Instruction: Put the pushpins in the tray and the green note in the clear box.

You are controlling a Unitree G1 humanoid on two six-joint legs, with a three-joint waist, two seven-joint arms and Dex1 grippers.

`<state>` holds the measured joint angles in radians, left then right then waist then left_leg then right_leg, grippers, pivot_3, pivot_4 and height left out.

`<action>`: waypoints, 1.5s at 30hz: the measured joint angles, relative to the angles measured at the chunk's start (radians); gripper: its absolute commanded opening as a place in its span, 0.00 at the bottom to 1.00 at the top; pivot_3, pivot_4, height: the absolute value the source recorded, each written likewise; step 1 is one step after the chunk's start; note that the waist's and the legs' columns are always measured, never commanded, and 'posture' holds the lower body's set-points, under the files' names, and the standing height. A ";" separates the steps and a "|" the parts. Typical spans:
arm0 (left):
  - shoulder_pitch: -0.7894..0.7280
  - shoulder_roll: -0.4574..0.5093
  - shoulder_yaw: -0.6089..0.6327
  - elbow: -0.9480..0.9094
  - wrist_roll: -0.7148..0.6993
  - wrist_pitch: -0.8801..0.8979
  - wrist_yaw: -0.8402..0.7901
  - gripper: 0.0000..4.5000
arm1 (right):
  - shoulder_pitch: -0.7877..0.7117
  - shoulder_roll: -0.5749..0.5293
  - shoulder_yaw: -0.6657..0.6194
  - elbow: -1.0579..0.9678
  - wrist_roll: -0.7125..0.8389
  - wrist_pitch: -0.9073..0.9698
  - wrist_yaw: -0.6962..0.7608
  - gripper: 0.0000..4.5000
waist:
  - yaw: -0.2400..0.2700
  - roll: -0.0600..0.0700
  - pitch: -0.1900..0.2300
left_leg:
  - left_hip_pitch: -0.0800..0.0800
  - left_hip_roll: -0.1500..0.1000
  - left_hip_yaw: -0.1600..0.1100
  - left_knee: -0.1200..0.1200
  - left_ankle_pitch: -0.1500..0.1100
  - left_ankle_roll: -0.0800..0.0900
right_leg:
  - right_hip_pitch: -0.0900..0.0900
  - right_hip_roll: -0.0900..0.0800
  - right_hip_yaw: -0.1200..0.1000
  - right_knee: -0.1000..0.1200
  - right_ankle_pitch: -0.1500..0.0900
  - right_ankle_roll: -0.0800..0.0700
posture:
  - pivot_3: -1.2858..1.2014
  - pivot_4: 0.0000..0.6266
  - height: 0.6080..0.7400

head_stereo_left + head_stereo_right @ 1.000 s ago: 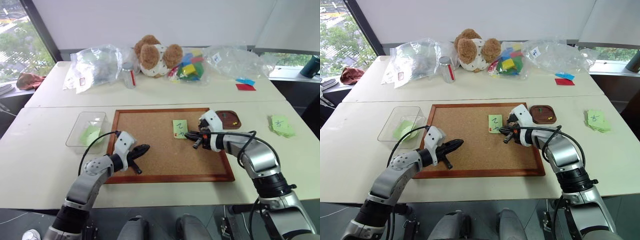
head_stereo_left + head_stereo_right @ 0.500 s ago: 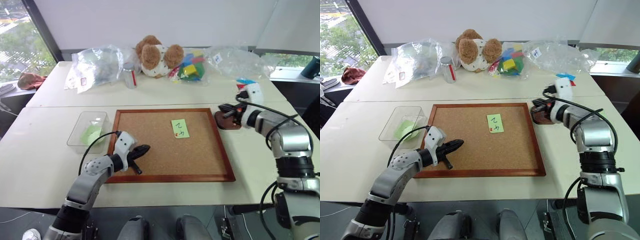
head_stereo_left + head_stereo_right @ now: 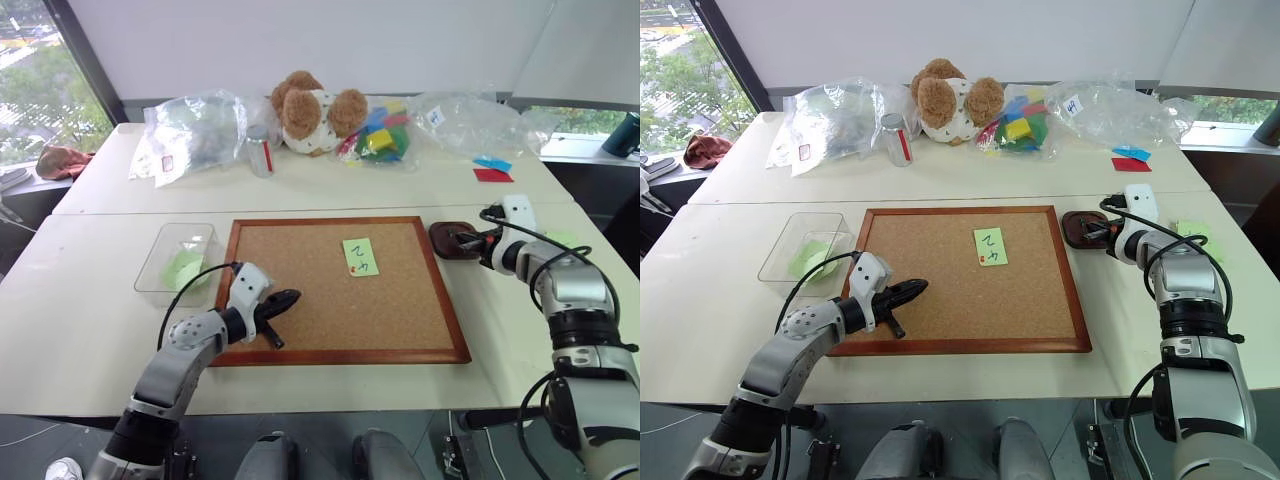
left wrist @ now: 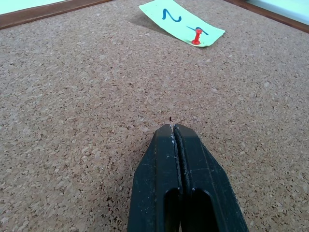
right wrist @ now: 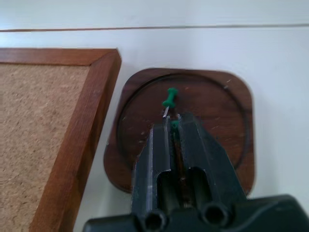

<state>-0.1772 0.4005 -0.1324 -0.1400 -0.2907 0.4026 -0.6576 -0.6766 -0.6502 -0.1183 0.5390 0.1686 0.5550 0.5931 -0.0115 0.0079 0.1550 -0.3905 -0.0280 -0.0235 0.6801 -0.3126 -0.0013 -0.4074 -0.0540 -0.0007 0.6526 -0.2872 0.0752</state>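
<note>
Tabletop point(image 3: 100, 300) before me holds a cork board point(image 3: 300, 290). My left tool point(image 4: 175, 126) hovers over the cork, fingers pressed together, empty. My right tool point(image 5: 173, 121) sits above the tray point(image 5: 227, 111), fingers slightly parted; a green pushpin point(image 5: 169, 98) lies in the tray just past its tips. The green note point(image 3: 360, 256) stays pinned on the board by a red pushpin point(image 4: 197, 36). The clear box point(image 3: 180, 260) rests left of the board.

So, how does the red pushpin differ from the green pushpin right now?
The red pushpin stands stuck through the green note on the cork board. The green pushpin lies loose in the tray, just beyond the right tool. Both have the same shape.
</note>
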 measured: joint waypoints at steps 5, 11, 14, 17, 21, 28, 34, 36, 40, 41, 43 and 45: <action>0.003 0.000 0.002 -0.002 0.000 -0.001 0.001 0.00 | 0.000 0.001 -0.001 -0.006 0.002 0.007 0.003 0.74 | 0.000 0.000 0.000 | 0.000 0.000 0.000 0.000 0.000 0.000 | 0.000 0.000 0.000 0.000 0.000 0.000 | 0.52 0.24 1.00; 0.003 0.000 0.002 -0.002 0.000 -0.001 0.001 0.00 | 0.000 0.000 -0.008 -0.046 0.011 0.033 0.007 0.74 | 0.000 0.000 0.000 | 0.000 0.000 0.000 0.000 0.000 0.000 | 0.000 0.000 0.000 0.000 0.000 0.000 | 0.52 0.24 1.00; 0.003 0.000 0.002 -0.002 0.000 -0.001 0.001 0.00 | 0.001 -0.005 -0.010 -0.110 0.026 0.052 0.034 0.74 | 0.000 0.000 0.000 | 0.000 0.000 0.000 0.000 0.000 0.000 | 0.000 0.000 0.000 0.000 0.000 0.000 | 0.52 0.24 1.00; 0.003 0.000 0.002 -0.002 0.000 -0.001 0.000 0.00 | 0.018 -0.019 0.000 -0.254 0.057 0.065 0.109 0.74 | 0.000 0.000 0.000 | 0.000 0.000 0.000 0.000 0.000 0.000 | 0.000 0.000 0.000 0.000 0.000 0.000 | 0.52 0.24 1.00; 0.001 0.001 0.002 0.001 0.000 -0.001 -0.001 0.00 | 0.054 -0.009 0.071 -0.496 0.122 0.111 0.202 0.74 | 0.000 0.000 0.000 | 0.000 0.000 -0.001 0.000 0.000 0.000 | 0.000 0.000 0.000 0.000 0.000 0.000 | 0.52 0.24 1.00; -0.004 0.001 -0.001 0.002 0.000 0.000 -0.005 0.00 | 0.125 0.085 0.193 -0.641 0.130 0.135 0.193 0.74 | 0.000 0.000 0.000 | 0.000 0.000 -0.001 -0.001 0.000 0.000 | 0.000 0.000 0.000 0.000 0.000 0.000 | 0.52 0.24 1.00; 0.000 0.001 0.005 0.001 0.000 0.001 -0.003 0.00 | 0.208 0.137 0.285 -0.641 0.106 0.105 0.178 0.44 | -0.001 0.000 0.000 | 0.000 0.000 -0.001 0.000 0.000 0.000 | 0.000 0.000 0.000 0.000 0.000 0.000 | 0.52 0.24 1.00; 0.001 0.001 0.005 0.001 0.000 0.001 -0.003 0.00 | 0.206 0.148 0.293 -0.635 0.095 0.097 0.169 0.34 | -0.001 0.000 0.000 | 0.000 0.000 -0.001 0.000 0.000 0.000 | 0.000 0.000 0.000 0.000 0.000 0.000 | 0.52 0.24 1.00; 0.002 0.000 0.005 -0.001 0.000 0.001 -0.003 0.00 | 0.192 0.174 0.299 -0.613 0.076 0.091 0.141 0.34 | 0.000 0.000 0.000 | 0.000 0.000 -0.001 0.000 0.000 0.000 | 0.000 0.000 0.000 0.000 0.000 0.000 | 0.52 0.24 1.00; 0.002 0.000 0.005 -0.002 0.000 0.001 -0.002 0.00 | 0.191 0.180 0.299 -0.606 0.071 0.091 0.137 0.34 | 0.000 0.000 0.000 | 0.000 0.000 -0.001 0.000 0.000 0.000 | 0.000 0.000 0.000 0.000 0.000 0.000 | 0.52 0.24 1.00; 0.004 0.000 0.005 -0.003 0.000 0.001 0.000 0.00 | 0.186 0.188 0.299 -0.586 0.068 0.091 0.127 0.34 | -0.001 0.000 0.000 | 0.000 0.000 -0.001 0.000 0.000 0.000 | 0.000 0.000 0.000 0.000 0.000 0.000 | 0.52 0.24 1.00; 0.005 0.000 0.005 -0.004 0.000 0.001 0.002 0.00 | 0.180 0.191 0.299 -0.573 0.067 0.090 0.124 0.34 | -0.001 0.000 0.000 | 0.000 0.000 -0.001 0.000 0.000 0.000 | 0.000 0.000 0.000 0.000 0.000 0.000 | 0.52 0.24 1.00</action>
<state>-0.1725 0.4003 -0.1276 -0.1440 -0.2909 0.4034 -0.6560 -0.4964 -0.4587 0.1810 -0.0344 0.2355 0.6455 0.7168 -0.0124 0.0080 0.1550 -0.3904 -0.0279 -0.0243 0.6796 -0.3128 -0.0011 -0.4079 -0.0541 -0.0009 0.6525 -0.2872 0.0751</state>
